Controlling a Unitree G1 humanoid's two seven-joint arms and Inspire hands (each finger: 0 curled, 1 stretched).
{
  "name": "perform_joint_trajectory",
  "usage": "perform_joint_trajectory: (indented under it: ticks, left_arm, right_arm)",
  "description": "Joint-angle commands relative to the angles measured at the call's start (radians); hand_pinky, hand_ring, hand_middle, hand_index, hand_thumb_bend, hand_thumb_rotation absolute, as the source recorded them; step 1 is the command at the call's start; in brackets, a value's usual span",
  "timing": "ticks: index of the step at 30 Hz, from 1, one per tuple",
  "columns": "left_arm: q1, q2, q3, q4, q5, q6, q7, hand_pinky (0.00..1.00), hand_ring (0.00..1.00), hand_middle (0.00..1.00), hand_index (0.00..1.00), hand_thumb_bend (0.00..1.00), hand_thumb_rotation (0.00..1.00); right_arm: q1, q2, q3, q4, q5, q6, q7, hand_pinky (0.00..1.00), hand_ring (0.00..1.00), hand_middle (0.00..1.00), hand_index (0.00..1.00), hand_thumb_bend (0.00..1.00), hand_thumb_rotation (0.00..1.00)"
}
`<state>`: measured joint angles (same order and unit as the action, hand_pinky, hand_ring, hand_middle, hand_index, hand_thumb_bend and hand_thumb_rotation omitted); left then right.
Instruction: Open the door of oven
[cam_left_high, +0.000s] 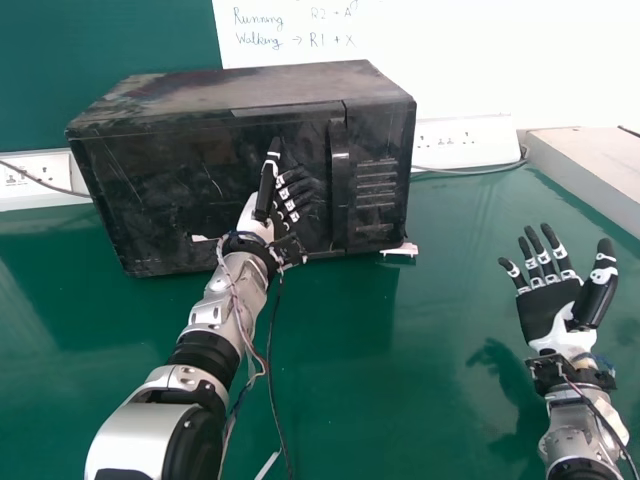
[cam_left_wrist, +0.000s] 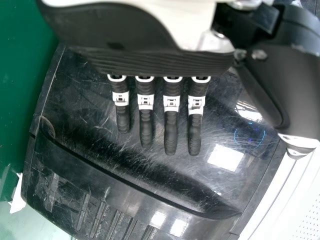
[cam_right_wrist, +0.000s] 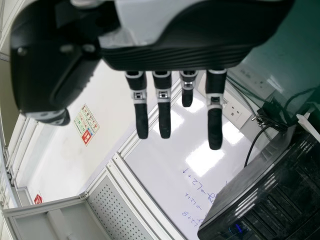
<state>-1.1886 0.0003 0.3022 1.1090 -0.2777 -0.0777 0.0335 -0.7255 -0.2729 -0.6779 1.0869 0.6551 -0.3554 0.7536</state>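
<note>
Left robot hand (cam_left_high: 267, 192), oven (cam_left_high: 190, 190) just beyond (closed)

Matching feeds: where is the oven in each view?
Head view: the oven is upper centre-left, behind the left hand.
Left wrist view: its front spreads beyond that hand's fingers.
Right wrist view: its dark body is past the right hand, near the whiteboard.
Shared landmark: the ribbed panel on its front.
</note>
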Motion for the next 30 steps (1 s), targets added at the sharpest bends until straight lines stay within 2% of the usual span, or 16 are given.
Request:
perform_joint_trajectory:
  ticks: [1, 7, 13, 17, 20, 30]
  left_arm:
    - [-0.035, -0.014, 0.008, 0.022, -0.003, -0.005, 0.008, 0.42, 0.63, 0.74, 0.75, 0.71, 0.8]
    - [-0.068, -0.004, 0.008, 0.05, -0.009, 0.053, -0.022, 0.35, 0.49, 0.62, 0.63, 0.72, 0.76]
    - [-0.092, -0.012, 0.013, 0.08, -0.009, 0.069, -0.024, 0.36, 0.47, 0.59, 0.6, 0.71, 0.74]
    - [-0.107, -0.011, 0.017, 0.097, -0.01, 0.074, -0.016, 0.32, 0.43, 0.55, 0.59, 0.71, 0.72]
    - [-0.116, -0.008, 0.017, 0.104, -0.008, 0.075, -0.019, 0.29, 0.4, 0.53, 0.59, 0.7, 0.74]
    - [-0.126, -0.014, 0.003, 0.112, 0.012, 0.054, -0.036, 0.28, 0.39, 0.51, 0.59, 0.79, 0.75]
  right_arm:
    - [0.024, 0.015, 0.001, 0.001, 0.001, -0.004, -0.007, 0.77, 0.94, 0.92, 0.87, 1.0, 0.87]
    - [0.027, 0.018, 0.008, -0.007, -0.003, -0.006, -0.017, 0.78, 0.94, 0.92, 0.86, 1.0, 0.89]
    - [0.031, 0.022, 0.009, -0.016, 0.001, -0.008, -0.013, 0.8, 0.94, 0.92, 0.85, 1.0, 0.89]
    - [0.032, 0.02, 0.012, -0.015, -0.001, -0.004, -0.017, 0.82, 0.95, 0.91, 0.84, 1.0, 0.89]
    - [0.032, 0.017, 0.015, -0.01, -0.006, -0.008, -0.025, 0.79, 0.94, 0.91, 0.84, 1.0, 0.89]
    - [0.036, 0.02, 0.019, -0.013, -0.006, -0.017, -0.023, 0.76, 0.94, 0.91, 0.85, 1.0, 0.89]
